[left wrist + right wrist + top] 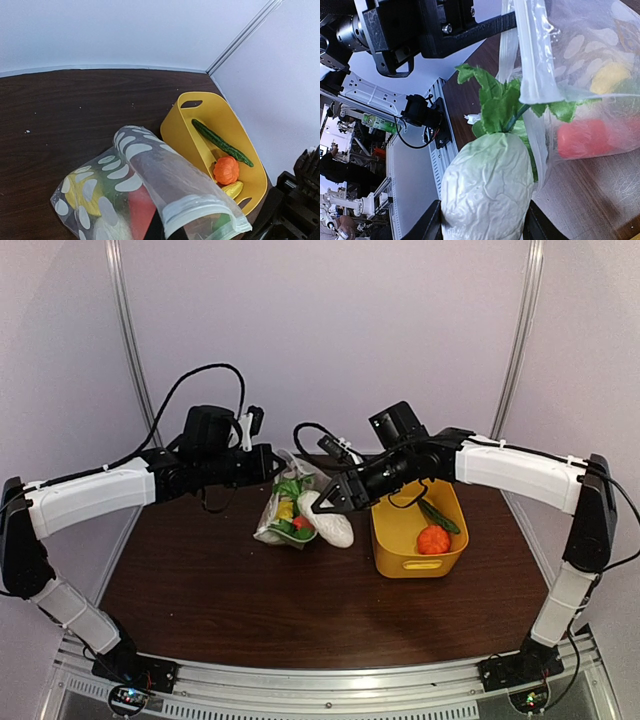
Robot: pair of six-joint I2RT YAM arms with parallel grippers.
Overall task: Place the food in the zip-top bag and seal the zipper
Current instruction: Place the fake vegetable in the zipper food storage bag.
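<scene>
Left gripper (272, 462): fingers pressed together on the upper edge of the zip-top bag (283, 508), holding its mouth raised at centre table. Yellow, red and green pieces are already inside.

Right gripper (335, 500): fingers (428, 227) part-spread, clamping the white radish (487, 185) near its leafy end. The radish's long axis runs from the fingers toward the bag, leaves leading. The leaves reach the zipper (532, 60), while the body sits outside, just right of the bag. The right arm is the nearer.

The yellow basket (400, 562) at right holds the cucumber (222, 142) and the orange piece (226, 170).

No brand, label or readable writing is found
</scene>
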